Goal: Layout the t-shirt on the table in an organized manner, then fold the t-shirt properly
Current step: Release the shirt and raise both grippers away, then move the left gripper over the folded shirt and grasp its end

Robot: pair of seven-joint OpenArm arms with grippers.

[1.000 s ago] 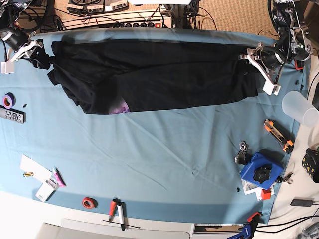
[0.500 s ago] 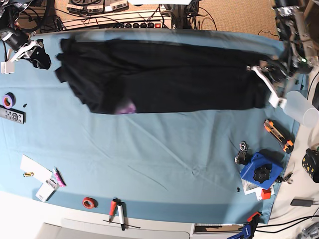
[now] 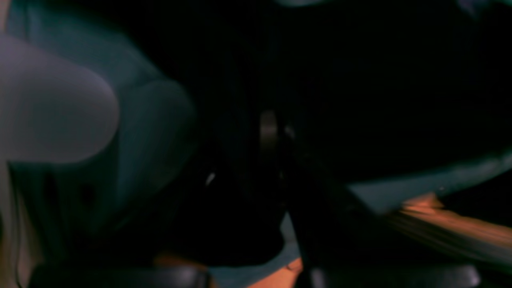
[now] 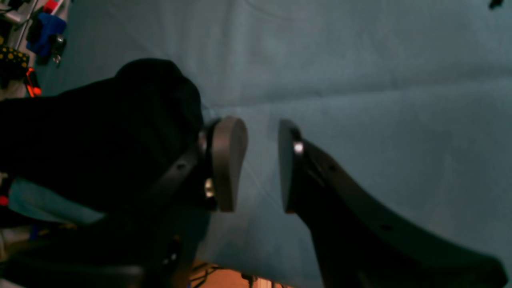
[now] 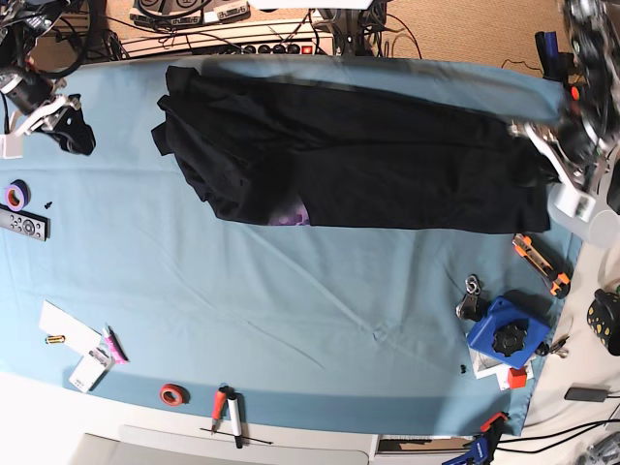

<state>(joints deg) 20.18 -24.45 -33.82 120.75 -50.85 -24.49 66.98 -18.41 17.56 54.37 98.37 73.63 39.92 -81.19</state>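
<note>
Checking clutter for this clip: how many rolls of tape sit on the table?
2. A purple roll of tape lies at the table's left edge, and a red roll of tape lies near its front edge. Others may be hidden under the t-shirt.

One black t-shirt lies across the far part of the one blue surface. Two end effectors are in view, the left end effector at the right edge and the right end effector at the far left corner. Two tape rolls show: a purple roll by the left edge, a red roll at the near edge. One remote, one blue block, one orange-handled cutter and one marker lie along the edges.
</note>
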